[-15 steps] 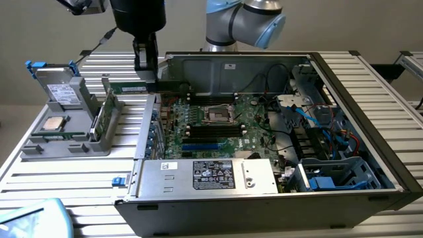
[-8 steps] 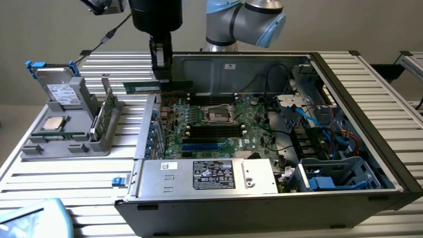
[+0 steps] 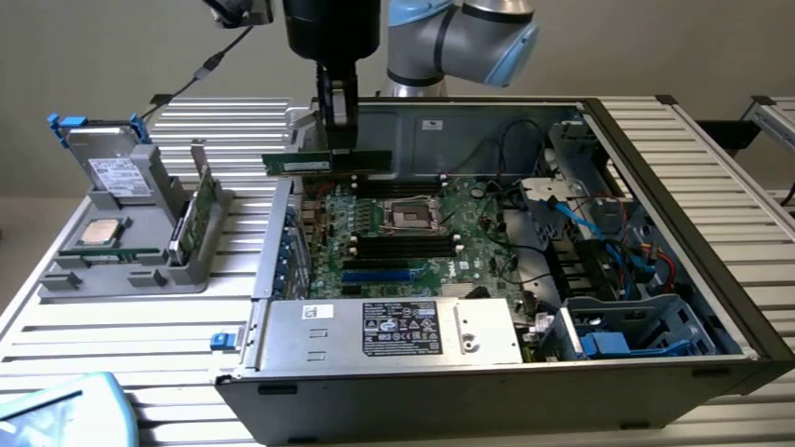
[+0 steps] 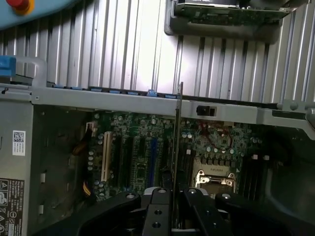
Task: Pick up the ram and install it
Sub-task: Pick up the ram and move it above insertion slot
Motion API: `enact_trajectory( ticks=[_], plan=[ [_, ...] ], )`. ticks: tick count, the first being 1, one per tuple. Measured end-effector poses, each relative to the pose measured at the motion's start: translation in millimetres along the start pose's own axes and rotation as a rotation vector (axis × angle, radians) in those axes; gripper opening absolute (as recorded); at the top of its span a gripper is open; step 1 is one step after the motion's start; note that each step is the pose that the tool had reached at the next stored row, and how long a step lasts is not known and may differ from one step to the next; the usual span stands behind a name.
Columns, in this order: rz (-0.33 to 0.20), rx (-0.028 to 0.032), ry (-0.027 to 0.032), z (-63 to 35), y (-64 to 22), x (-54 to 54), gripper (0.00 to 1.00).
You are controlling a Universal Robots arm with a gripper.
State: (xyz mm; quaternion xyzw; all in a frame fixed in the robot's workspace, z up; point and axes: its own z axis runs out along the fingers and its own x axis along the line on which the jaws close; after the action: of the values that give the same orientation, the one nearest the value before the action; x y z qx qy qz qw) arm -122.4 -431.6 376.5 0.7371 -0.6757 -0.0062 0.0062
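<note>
Where the table (image 3: pixel 125 335) comes closest to the camera, it's just ribbed aluminium slats, with the corner of some teal thing (image 3: pixel 56 410) poking in at the exterior view's left. Sitting on the slats is an open PC case (image 3: pixel 497 400). Its PSU (image 3: pixel 397 331) is up front, white and black labels on top. Behind that is the green motherboard (image 3: pixel 429 233) with the CPU socket (image 3: pixel 410 216) roughly in the middle.

On the exterior view's left, outside the case, there's a grey holder (image 3: pixel 125 270) with a few spare parts in it.

Further back, the gripper (image 3: pixel 337 144) comes straight down and is clamped on the ram (image 3: pixel 298 164). The stick is held level on its long edge high over the case's left edge. It's not touching a slot. From the wrist view you see the ram (image 4: pixel 178 128) edge-on, pinched between the black fingers (image 4: pixel 157 201).

Behind it all there's the grey-blue arm (image 3: pixel 472 37) and a plain beige wall (image 3: pixel 100 56).
</note>
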Motion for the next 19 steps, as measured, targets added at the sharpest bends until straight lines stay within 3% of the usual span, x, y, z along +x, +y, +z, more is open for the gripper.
enact_trajectory(
  ticks=[9,19],
  plan=[
    [0.0,0.0015,0.0002,-1.2,-34.4,3.0,0.14],
    [0.0,0.0015,0.0002,-2.1,-79.1,6.9,0.14]
  ],
)
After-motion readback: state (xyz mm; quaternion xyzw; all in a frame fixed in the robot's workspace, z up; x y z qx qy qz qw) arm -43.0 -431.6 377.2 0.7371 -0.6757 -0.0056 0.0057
